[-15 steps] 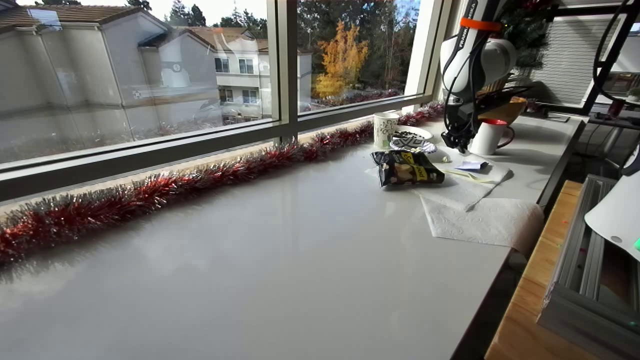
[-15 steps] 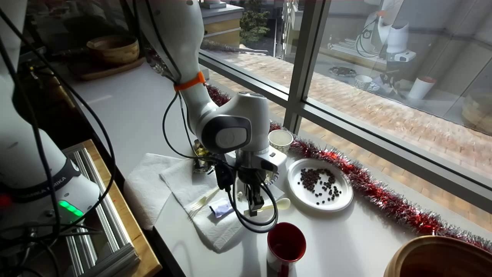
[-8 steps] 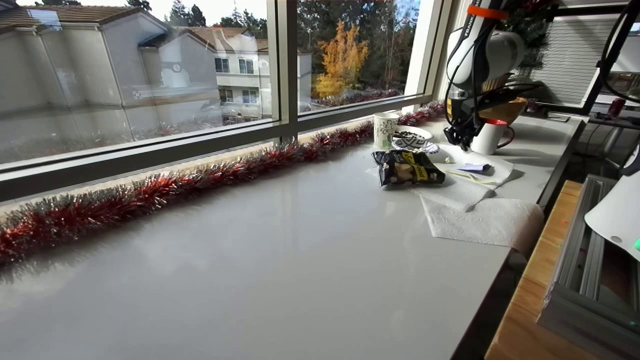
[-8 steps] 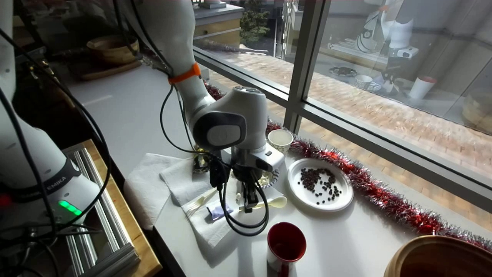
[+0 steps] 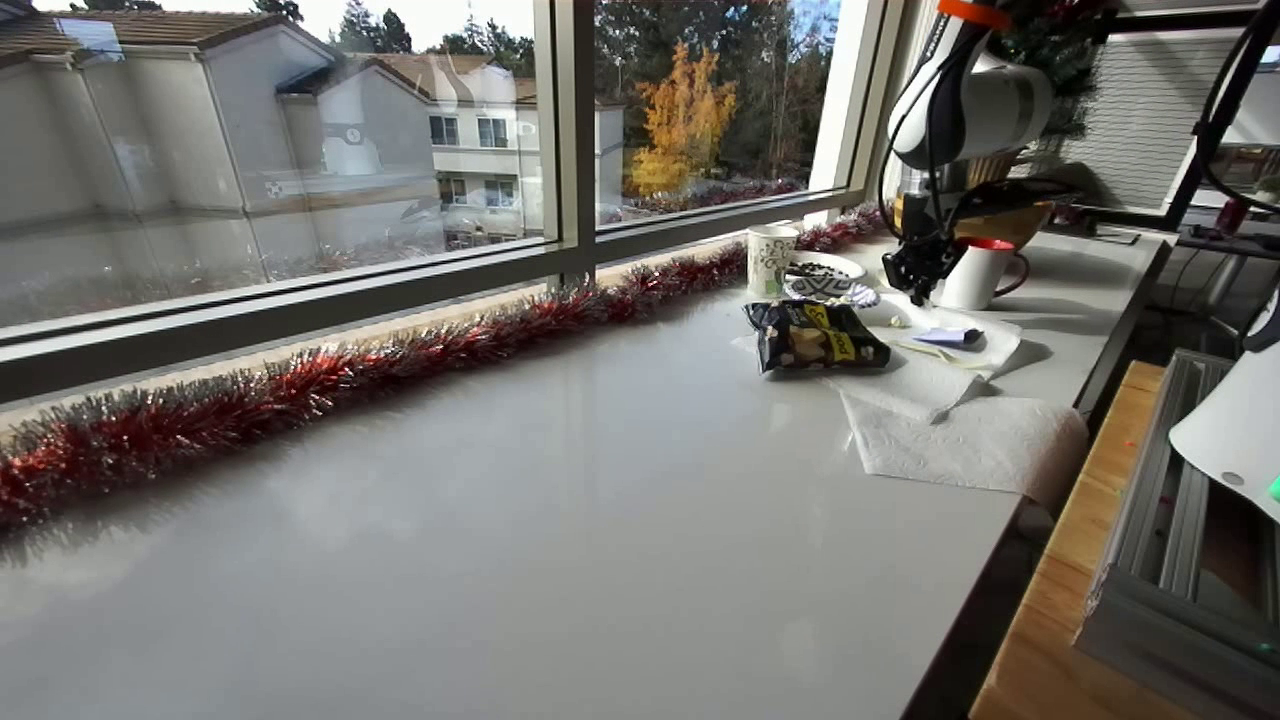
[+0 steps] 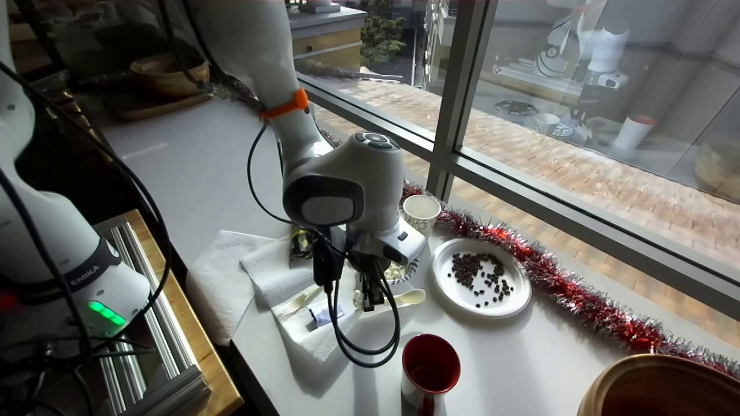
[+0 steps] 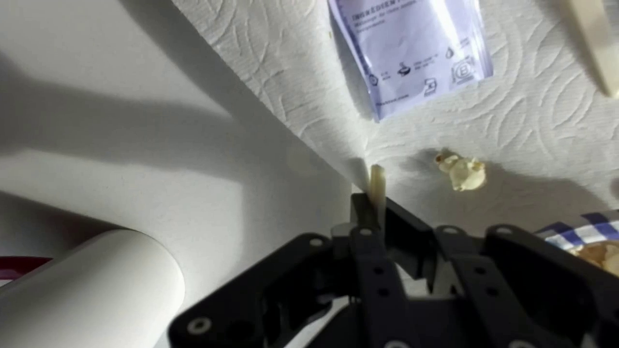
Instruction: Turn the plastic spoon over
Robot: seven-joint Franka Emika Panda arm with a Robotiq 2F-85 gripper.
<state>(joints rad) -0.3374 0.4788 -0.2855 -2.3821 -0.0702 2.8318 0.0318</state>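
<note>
The pale yellow plastic spoon [image 6: 413,297] shows in an exterior view, its bowl sticking out on the plate side of my gripper [image 6: 372,301]. In the wrist view my gripper [image 7: 376,208] is shut on the spoon's handle [image 7: 378,183], and the handle's end pokes out past the fingertips. The spoon's bowl is out of the wrist view. I cannot tell clearly which face of the bowl is up. In an exterior view my gripper [image 5: 920,290] hangs low beside the mug, and the spoon cannot be made out there.
A paper towel [image 6: 315,341] bears a purple packet [image 6: 328,315] and a plastic fork [image 6: 295,305]. A red-lined mug [image 6: 430,370] stands close by. Around are a plate of beans [image 6: 462,300], a popcorn bowl [image 6: 415,268], a paper cup [image 6: 421,211] and a snack bag [image 5: 820,335].
The gripper and the spoon have moved together a little left and up in an exterior view. The paper towel's near corner and the packet have shifted slightly. The mug and plate have not moved.
</note>
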